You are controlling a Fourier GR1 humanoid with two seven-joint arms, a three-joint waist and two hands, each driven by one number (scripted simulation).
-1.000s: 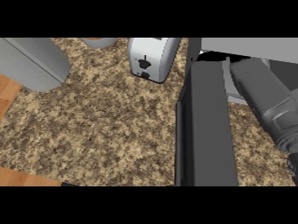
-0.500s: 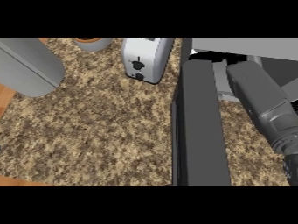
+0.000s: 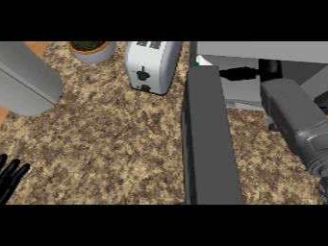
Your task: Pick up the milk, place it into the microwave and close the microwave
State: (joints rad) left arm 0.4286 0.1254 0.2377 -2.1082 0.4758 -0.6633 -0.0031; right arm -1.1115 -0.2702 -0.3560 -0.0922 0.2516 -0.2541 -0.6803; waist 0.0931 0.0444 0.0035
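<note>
Milk (image 3: 210,64): a white carton with a green spot at its corner showed just past the top of the door, inside the microwave mouth; most of it was hidden, so whether it stood on the cavity floor could not be told.
Right hand (image 3: 239,74): black, deep in the cavity beside the milk; whether its fingers were curled on the carton or open could not be told.
Right forearm (image 3: 300,125): grey, running through the opening, just beside the door.
Door (image 3: 208,139): open, seen edge-on, standing out over the counter (image 3: 102,139).
Microwave (image 3: 273,50): grey top along the upper right.
Left hand (image 3: 2,178): at the lower left edge, fingers straight and up, moving in over the counter.
Toaster (image 3: 152,65): near the door's far end.
Plant pot (image 3: 92,49): beyond the toaster.
Risk: pulling the arm out could drag or tip the milk; swinging the door early could strike the forearm; a carton set near the sill could block closing.
</note>
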